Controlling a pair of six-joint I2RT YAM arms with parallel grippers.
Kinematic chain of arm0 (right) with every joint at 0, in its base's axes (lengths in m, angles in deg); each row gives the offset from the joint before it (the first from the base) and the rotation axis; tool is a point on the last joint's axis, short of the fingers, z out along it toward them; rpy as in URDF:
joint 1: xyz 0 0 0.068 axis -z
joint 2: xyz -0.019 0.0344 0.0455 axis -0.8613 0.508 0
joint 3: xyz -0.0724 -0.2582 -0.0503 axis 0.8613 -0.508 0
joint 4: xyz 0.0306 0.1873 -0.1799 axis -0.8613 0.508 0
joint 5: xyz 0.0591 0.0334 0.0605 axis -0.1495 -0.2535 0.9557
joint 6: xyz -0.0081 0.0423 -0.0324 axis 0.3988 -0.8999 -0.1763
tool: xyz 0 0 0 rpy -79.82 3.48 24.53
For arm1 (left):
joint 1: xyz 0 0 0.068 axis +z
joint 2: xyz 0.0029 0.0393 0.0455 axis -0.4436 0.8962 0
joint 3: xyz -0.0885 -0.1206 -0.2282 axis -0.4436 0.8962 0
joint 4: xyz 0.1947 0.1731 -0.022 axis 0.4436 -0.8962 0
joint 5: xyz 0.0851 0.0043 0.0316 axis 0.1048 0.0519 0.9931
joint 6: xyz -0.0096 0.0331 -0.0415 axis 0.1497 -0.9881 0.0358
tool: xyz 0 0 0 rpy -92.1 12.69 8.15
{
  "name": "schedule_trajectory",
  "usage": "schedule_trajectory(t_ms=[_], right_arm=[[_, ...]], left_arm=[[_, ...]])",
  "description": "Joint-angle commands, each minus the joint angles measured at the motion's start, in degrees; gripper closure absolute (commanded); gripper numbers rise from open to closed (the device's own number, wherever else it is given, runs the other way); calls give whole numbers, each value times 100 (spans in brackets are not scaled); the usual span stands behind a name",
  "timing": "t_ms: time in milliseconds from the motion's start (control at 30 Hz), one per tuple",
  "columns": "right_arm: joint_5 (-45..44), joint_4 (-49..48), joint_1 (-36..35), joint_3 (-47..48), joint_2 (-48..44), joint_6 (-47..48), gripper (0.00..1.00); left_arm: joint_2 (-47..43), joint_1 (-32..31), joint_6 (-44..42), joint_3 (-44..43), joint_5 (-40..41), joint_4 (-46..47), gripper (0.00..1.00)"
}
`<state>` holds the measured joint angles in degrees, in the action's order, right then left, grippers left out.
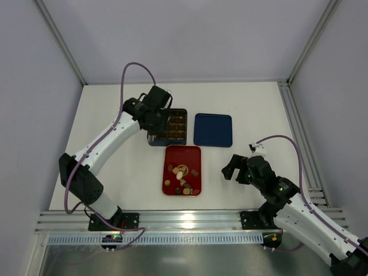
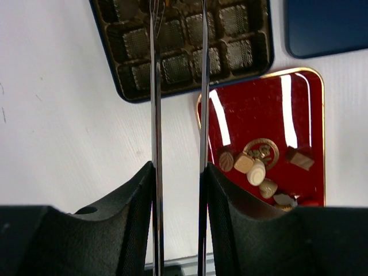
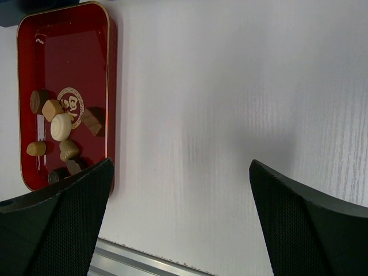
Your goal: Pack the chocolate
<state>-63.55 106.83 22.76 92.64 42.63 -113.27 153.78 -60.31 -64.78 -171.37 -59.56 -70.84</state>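
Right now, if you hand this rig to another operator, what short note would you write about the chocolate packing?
Left gripper: over the gridded box, fingers slightly apart. The tips are cut off by the picture edge, so a held piece cannot be confirmed.
Right gripper: wide open, empty, above the bare table beside the red tray.
Chocolate: about ten pieces lie in the red tray.
Done: a few of the box cells that show look filled.
To do: move the pieces into the cells.
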Motion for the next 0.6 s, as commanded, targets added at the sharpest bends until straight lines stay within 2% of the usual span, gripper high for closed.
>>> schedule_trajectory(t_ms=[0, 267, 567], right_arm=[[-55, -136, -21, 178, 18, 50, 0], [-37, -145, -21, 90, 0, 24, 0], [-11, -242, -21, -7, -35, -20, 0]], left_arm=[[-651, -302, 94, 296, -170, -54, 60], [-1802, -1197, 542, 1359, -197, -81, 60], [-2568, -2375, 1070, 2212, -258, -414, 59]])
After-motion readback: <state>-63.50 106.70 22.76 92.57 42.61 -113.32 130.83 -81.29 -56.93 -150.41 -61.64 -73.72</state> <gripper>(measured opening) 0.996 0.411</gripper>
